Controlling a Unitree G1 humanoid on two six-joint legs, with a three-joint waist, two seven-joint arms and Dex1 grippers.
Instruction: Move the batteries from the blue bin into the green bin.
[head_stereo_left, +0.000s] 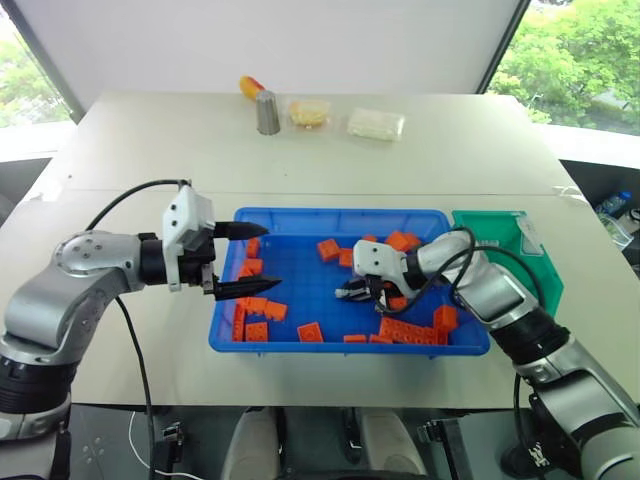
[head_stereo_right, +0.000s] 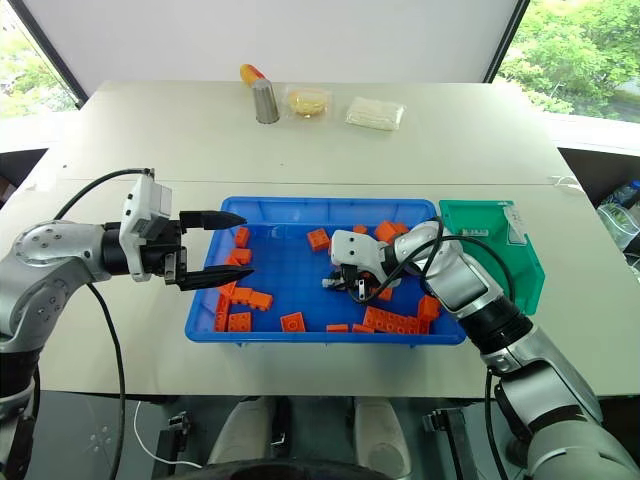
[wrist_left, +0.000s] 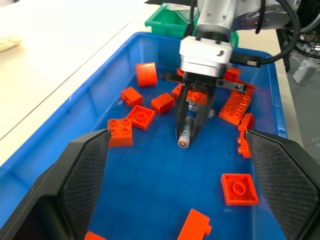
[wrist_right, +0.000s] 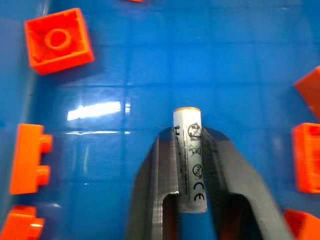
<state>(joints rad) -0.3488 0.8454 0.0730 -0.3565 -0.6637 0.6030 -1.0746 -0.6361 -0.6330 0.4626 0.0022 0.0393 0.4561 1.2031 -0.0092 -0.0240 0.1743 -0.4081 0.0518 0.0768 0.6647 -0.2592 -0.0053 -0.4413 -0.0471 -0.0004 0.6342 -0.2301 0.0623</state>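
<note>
Down inside the blue bin (head_stereo_left: 330, 217), the right gripper (wrist_left: 189, 131) is pinching a single battery (wrist_right: 190, 159) between its two black fingers, which are pressing against the cylinder's sides. The battery is lying along the fingers, its orange-ringed end poking out past the tips and pointing at the bin's blue floor; whether that end is touching the floor cannot be told. Orange toy bricks (head_stereo_left: 258, 331) are lying scattered around it across the bin, some bunched along the near wall and others toward the far right corner. The left gripper (head_stereo_left: 246, 259) is hovering at the bin's left end, its fingers spread wide apart and holding nothing, pointing across the bin toward the right gripper. The green bin (head_stereo_left: 534, 262) is sitting just beside the blue bin's right end, on the same pale table (head_stereo_left: 120, 160). At the table's far edge, a grey metal cup (head_stereo_left: 267, 112) and two clear packets (head_stereo_left: 376, 124) are resting.
</note>
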